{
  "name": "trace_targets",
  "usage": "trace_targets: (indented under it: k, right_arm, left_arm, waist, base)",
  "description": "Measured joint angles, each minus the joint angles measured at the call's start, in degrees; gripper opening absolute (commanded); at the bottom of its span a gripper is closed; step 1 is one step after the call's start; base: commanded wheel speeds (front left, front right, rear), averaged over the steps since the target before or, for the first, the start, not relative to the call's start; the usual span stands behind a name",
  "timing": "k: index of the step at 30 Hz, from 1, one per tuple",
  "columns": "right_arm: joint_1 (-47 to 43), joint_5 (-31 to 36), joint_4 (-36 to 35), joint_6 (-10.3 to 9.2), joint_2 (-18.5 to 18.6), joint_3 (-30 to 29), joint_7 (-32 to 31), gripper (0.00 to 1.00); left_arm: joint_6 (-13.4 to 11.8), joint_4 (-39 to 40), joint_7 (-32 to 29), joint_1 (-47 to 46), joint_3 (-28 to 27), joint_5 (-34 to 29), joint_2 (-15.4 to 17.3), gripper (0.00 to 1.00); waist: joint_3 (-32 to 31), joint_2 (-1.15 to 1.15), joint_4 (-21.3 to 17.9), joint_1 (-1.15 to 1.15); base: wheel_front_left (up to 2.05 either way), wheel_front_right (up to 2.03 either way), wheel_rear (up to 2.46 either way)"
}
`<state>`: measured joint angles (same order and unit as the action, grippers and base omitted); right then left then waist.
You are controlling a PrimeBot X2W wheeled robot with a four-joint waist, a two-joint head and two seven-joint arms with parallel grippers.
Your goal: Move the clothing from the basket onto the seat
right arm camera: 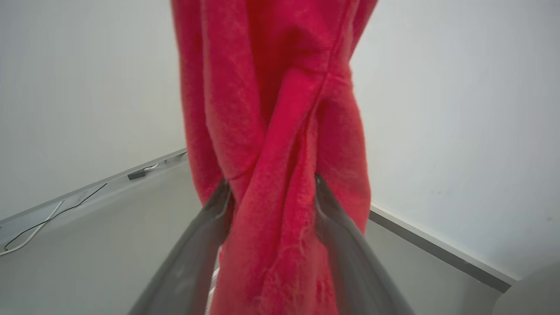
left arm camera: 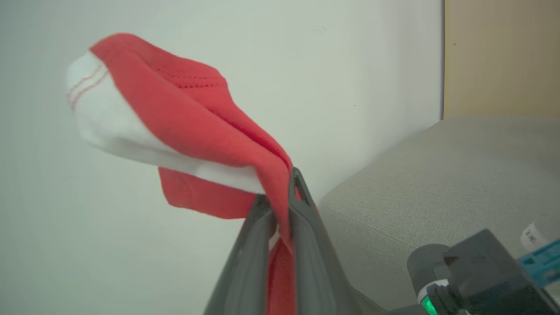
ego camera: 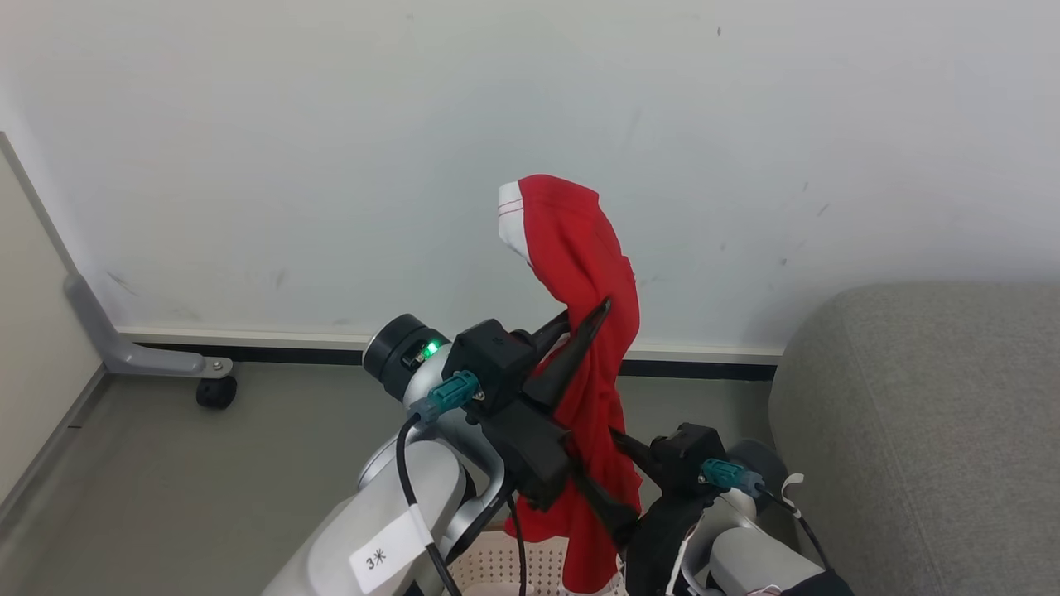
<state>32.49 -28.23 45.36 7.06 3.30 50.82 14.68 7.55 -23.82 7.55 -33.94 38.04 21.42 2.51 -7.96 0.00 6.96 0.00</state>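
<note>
Head view: we are holding the red garment (ego camera: 571, 240) above the basket (ego camera: 497, 571), left end effector (ego camera: 590, 313) clamped on it. Our right end effector (right arm camera: 271, 188) is standing spread apart around its hanging part.

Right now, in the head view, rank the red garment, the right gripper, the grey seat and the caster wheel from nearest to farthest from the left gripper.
From the left gripper:
1. red garment, pinched between its fingers.
2. right gripper, just below, fingers either side of the hanging cloth.
3. grey seat, off to the right.
4. caster wheel, far left by the wall.
</note>
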Motion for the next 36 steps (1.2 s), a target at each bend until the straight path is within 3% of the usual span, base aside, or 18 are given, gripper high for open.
trace_targets:
  k: [3, 8, 9, 12, 13, 24, 28, 36]
  right_arm:
    - [0.60, -1.10, 0.32, -0.09, 0.02, 1.13, 0.00, 0.00]
    - [1.74, -2.61, 0.88, -0.38, -0.03, 2.22, 0.00, 0.00]
    - [2.03, -2.79, 1.27, -0.49, -0.02, 2.23, 0.00, 0.00]
    - [2.48, -3.71, 2.11, -0.51, 0.01, 2.02, 0.00, 0.00]
    - [2.49, -3.80, 2.47, -0.51, -0.01, 1.88, 0.00, 0.00]
    - [4.00, -4.01, 4.60, -0.51, 0.52, -1.75, 0.00, 0.00]
    - [4.03, -3.93, 4.04, -0.76, 2.75, -3.08, 0.00, 0.00]
    - [2.76, -3.50, 0.71, -3.04, 8.72, -6.22, 0.00, 0.00]
  left_arm:
    - [-0.05, 0.46, -0.45, 0.01, -0.04, 0.46, -0.03, 0.00]
    - [-1.07, 0.41, -0.90, 0.31, -1.58, 0.71, -0.02, 0.01]
    - [-1.10, 0.37, -0.90, 0.42, -2.01, 0.90, 0.00, 0.25]
    - [-1.74, 0.24, -0.81, 1.12, -2.97, 2.12, 0.65, 0.69]
    - [-2.09, 0.14, -0.67, 1.56, -3.30, 2.31, 0.94, 0.99]
    - [-3.87, -1.27, 1.27, 7.56, -6.81, 4.36, 3.30, 1.00]
    - [-4.63, -1.51, 2.22, 9.96, -7.59, 5.05, 3.49, 1.00]
    - [-5.66, -2.46, 3.74, 13.23, -9.00, 6.24, 4.64, 1.00]
  waist:
    - [0.17, 0.00, 0.11, 0.00]
    - [0.44, 0.00, -0.40, 0.00]
    - [0.50, 0.00, -0.62, 0.00]
    - [0.64, 0.00, -1.42, 0.00]
    - [0.67, 0.00, -1.73, 0.00]
    - [0.82, 0.00, -6.54, 0.00]
    - [0.75, 0.00, -8.85, 0.00]
    - [0.51, 0.00, -13.97, 0.00]
  base:
    - [0.00, 0.00, 0.00]
    - [0.00, 0.00, 0.00]
    - [0.00, 0.00, 0.00]
    - [0.00, 0.00, 0.00]
    - [0.00, 0.00, 0.00]
    - [0.00, 0.00, 0.00]
    - [0.00, 0.00, 0.00]
    - [0.00, 0.00, 0.00]
